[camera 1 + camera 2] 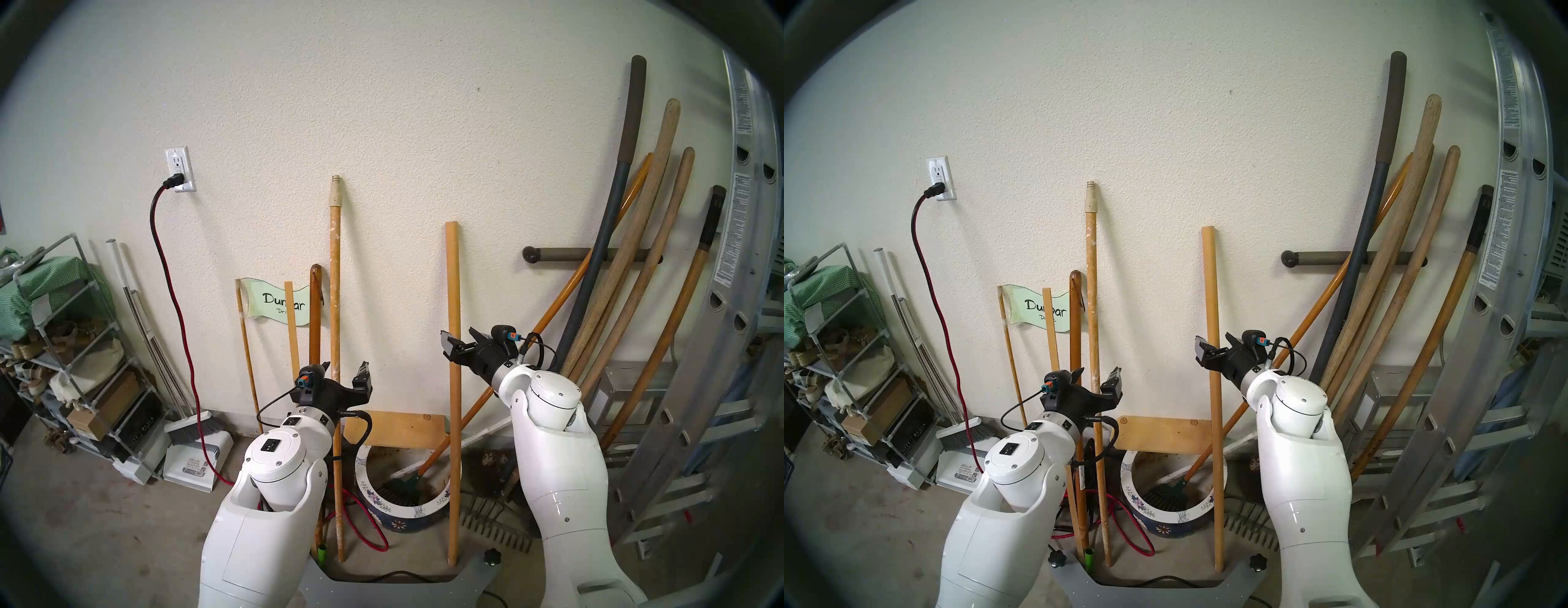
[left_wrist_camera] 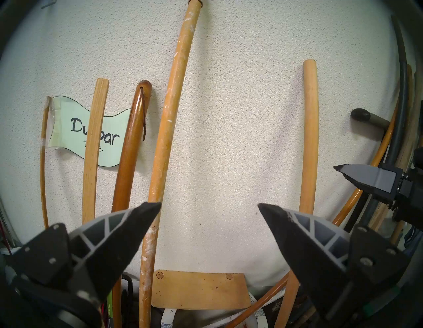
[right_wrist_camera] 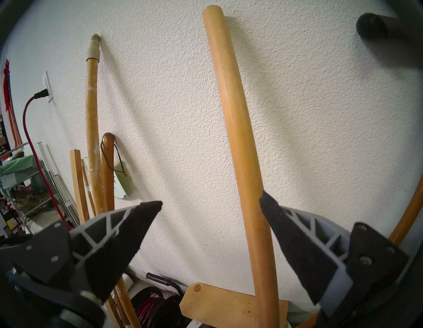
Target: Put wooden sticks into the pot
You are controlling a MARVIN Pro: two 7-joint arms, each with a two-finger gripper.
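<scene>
Two wooden sticks lean on the wall, neither in the pot yet.

The painted stick (image 1: 335, 271) passes behind the left fingertip of the left gripper (image 1: 344, 373); the plain stick (image 1: 453, 297) stands between the spread fingers of the right gripper (image 1: 460, 344), nothing pinched. Both stick feet rest on the floor beside the pot (image 1: 365, 488). A rake already lies across the pot's mouth, so free room near the rim is small.

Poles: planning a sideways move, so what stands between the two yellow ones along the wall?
Bare wall between flecked pole and plain pole, per left wrist view.
</scene>
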